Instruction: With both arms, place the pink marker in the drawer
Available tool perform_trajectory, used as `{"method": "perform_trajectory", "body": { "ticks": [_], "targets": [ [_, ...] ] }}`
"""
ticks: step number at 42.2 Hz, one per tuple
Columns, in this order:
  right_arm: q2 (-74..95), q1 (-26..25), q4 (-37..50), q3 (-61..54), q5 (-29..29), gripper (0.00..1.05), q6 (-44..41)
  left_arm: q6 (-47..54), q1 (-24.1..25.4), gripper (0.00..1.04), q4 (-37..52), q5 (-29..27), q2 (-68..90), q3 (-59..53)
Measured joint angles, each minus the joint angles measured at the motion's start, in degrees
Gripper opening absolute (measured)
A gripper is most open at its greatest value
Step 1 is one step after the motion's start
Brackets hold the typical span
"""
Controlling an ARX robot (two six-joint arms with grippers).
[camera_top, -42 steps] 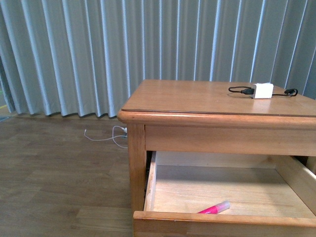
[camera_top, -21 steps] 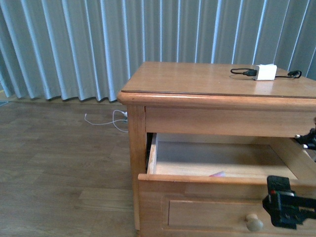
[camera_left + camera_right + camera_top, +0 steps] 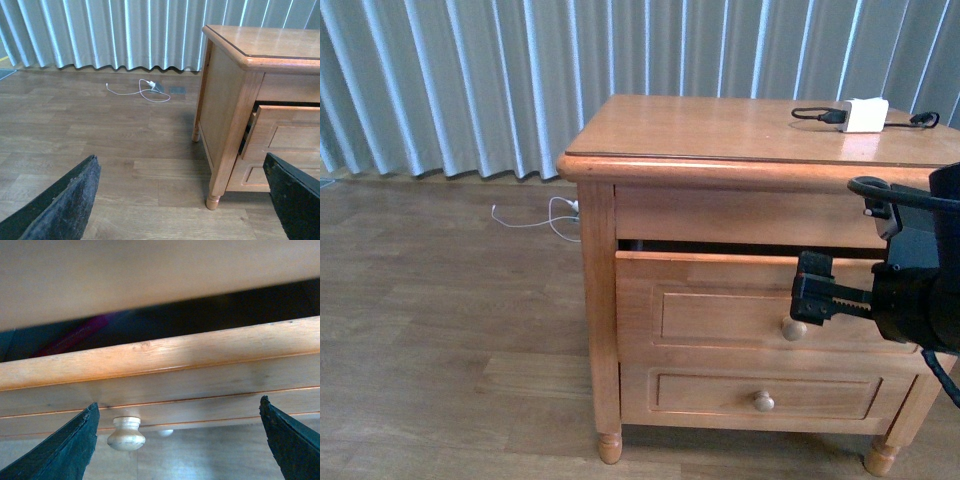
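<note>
The upper drawer [image 3: 720, 305] of the oak cabinet [image 3: 720, 130] stands only slightly out, with a dark gap above its front. My right gripper [image 3: 812, 292] is open just in front of the drawer front, beside its round pale knob [image 3: 794, 328]. In the right wrist view the gripper [image 3: 177, 407] faces the drawer's top edge [image 3: 165, 355] and the knob [image 3: 126, 432]. The pink marker [image 3: 75, 337] shows dimly inside the dark gap; it is hidden in the front view. My left gripper [image 3: 180, 160] is open and empty over the floor, left of the cabinet [image 3: 225, 100].
A white charger block [image 3: 865, 114] with a black cable lies on the cabinet top at the back right. A like lower drawer [image 3: 765, 395] is shut. A white cable [image 3: 535, 220] lies on the wooden floor by the grey curtain [image 3: 470, 80].
The drawer has gone from wide open to nearly shut, hiding the marker from the front view. My right gripper has come into view at the drawer front. The view has moved lower.
</note>
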Motion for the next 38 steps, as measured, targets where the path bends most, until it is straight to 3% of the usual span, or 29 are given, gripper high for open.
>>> {"method": "perform_trajectory", "body": {
  "ticks": [14, 21, 31, 38],
  "targets": [
    [5.60, -0.22, 13.00, 1.60, 2.32, 0.96, 2.12, 0.00, 0.00, 0.99, 0.00, 0.00, 0.00, 0.00],
    [4.24, -0.87, 13.97, -0.79, 2.27, 0.96, 2.36, 0.00, 0.00, 0.99, 0.00, 0.00, 0.00, 0.00],
    [-11.37, -2.34, 4.81, -11.39, -3.76, 0.96, -1.07, 0.00, 0.00, 0.99, 0.00, 0.00, 0.00, 0.00],
    [-31.06, -4.22, -3.98, -22.05, -13.99, 0.96, -7.65, 0.00, 0.00, 0.99, 0.00, 0.00, 0.00, 0.00]
  ]
}}
